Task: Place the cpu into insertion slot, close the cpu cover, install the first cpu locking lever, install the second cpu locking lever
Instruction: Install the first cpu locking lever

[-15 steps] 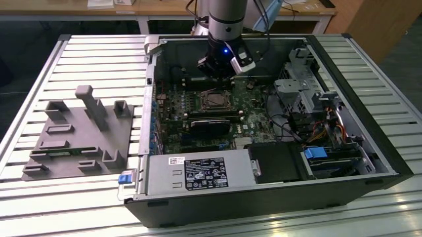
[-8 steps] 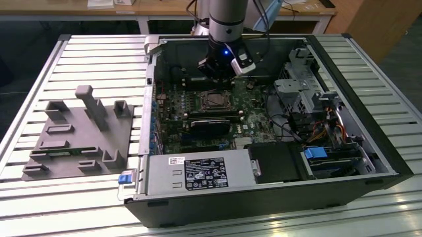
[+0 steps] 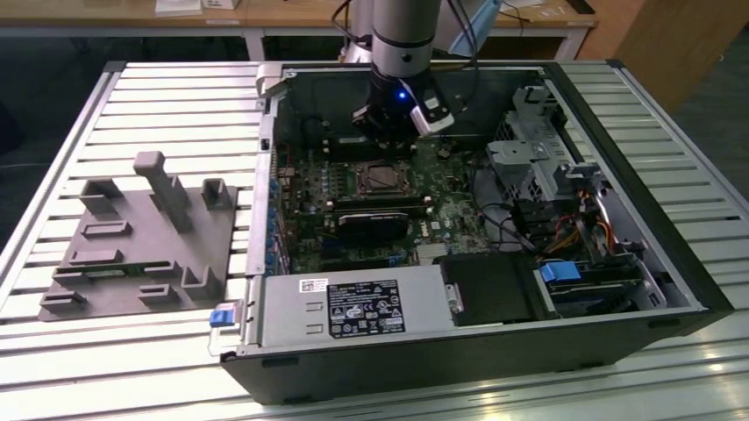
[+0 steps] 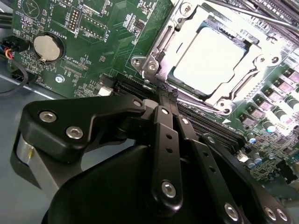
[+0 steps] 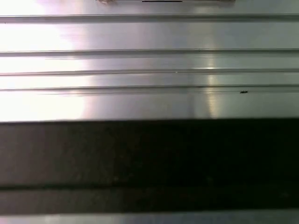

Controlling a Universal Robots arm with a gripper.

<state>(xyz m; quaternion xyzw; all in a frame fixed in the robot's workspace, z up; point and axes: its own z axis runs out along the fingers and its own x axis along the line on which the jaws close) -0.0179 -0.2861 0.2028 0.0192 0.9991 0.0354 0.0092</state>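
Open case top, crowded sides

The gripper (image 3: 392, 140) hangs inside the open computer case (image 3: 655, 289) over the cpu cover (image 3: 381, 179); above the socket the way is free, while the drive cage (image 3: 532, 162), black module (image 3: 372, 224) and cables (image 3: 550, 230) hem in the sides.

In the second wrist view, the gripper's (image 4: 161, 95) black linkage is blocking the near part of the green motherboard (image 4: 93, 42), and its fingertips are merging into the dark slots, so their spacing is not showing clearly. Glare is washing out the cpu (image 4: 210, 60) face and part of the cpu cover (image 4: 154, 63). The picture's edge is cutting off the cover's far side. In the exterior view, the arm (image 3: 404, 44) is hiding the case's far interior, and the socket (image 3: 381, 178) is appearing small but clear enough to make out.
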